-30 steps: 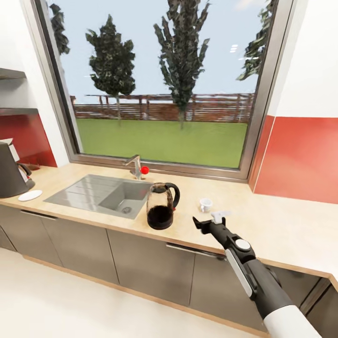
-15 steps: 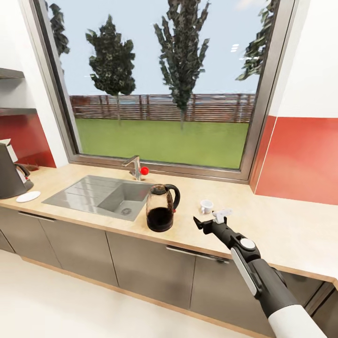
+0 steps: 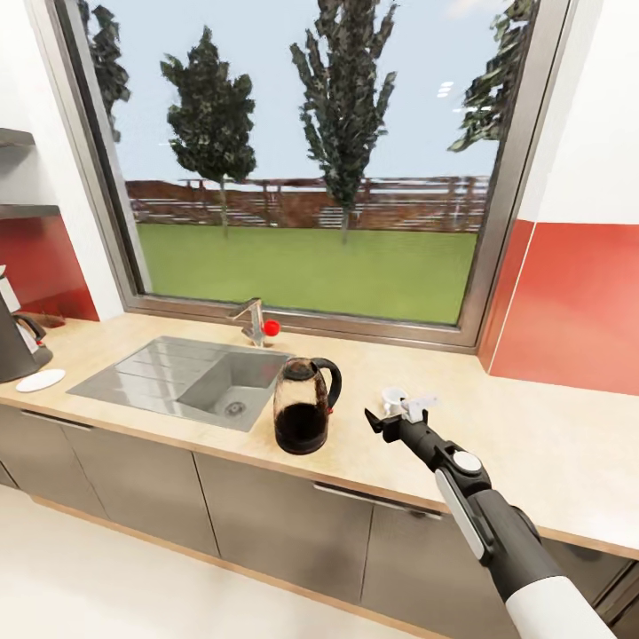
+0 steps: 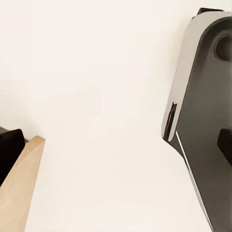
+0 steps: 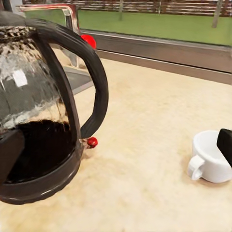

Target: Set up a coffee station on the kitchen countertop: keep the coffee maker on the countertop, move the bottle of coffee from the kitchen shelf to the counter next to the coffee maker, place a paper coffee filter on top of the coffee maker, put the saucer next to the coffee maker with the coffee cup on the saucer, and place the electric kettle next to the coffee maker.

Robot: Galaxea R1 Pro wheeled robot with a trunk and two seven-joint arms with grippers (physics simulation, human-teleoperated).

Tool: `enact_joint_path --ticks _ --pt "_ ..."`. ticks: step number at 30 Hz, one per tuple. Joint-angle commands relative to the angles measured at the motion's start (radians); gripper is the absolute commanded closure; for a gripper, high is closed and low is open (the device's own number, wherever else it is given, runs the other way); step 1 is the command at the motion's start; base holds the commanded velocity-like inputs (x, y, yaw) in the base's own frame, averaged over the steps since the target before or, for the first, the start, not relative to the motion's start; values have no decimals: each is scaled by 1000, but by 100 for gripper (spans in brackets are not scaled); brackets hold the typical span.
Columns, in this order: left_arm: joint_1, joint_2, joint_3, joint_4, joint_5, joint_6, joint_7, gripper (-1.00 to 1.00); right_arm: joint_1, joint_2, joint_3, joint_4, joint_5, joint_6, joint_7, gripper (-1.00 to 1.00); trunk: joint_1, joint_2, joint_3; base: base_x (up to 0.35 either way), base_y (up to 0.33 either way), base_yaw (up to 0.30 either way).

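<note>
our right gripper (image 3: 396, 418) hangs open between the kettle (image 3: 304, 406) on its left and the cup (image 3: 392, 397) just beyond. reaching on, a finger could tip the cup or nudge the kettle's handle.

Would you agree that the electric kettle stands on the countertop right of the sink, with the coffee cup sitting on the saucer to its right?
Not quite: the coffee cup rests directly on the countertop, as the right wrist view shows; the saucer lies far left. The electric kettle does stand right of the sink.
</note>
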Motion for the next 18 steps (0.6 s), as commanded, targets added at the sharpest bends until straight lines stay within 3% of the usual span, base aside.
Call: enact_joint_path --ticks 1,8,11,14,16,18 --pt "-1 0 5 0 6 -4 1 -100 0 0 1 -1 -10 6 0 -100 1 -2 -2 15 0 0" --pt "-5 5 9 -10 6 -21 2 -100 -1 0 3 -1 -10 6 0 -100 1 -2 -2 120 0 0" --pt "-11 20 10 -12 7 -91 -1 -100 -1 0 3 -1 -10 6 0 -100 1 -2 -2 62 0 0" --pt "-15 55 10 -13 9 -179 -11 -100 -1 1 3 -1 -10 6 0 -100 1 -2 -2 14 0 0" --pt "-17 72 10 -13 9 -197 -57 -100 0 2 4 -1 -10 6 0 -100 1 -2 -2 4 0 0" --pt "-17 92 10 -13 9 -202 -164 -100 -1 2 4 0 -10 6 -1 -100 1 -2 -2 2 0 0"
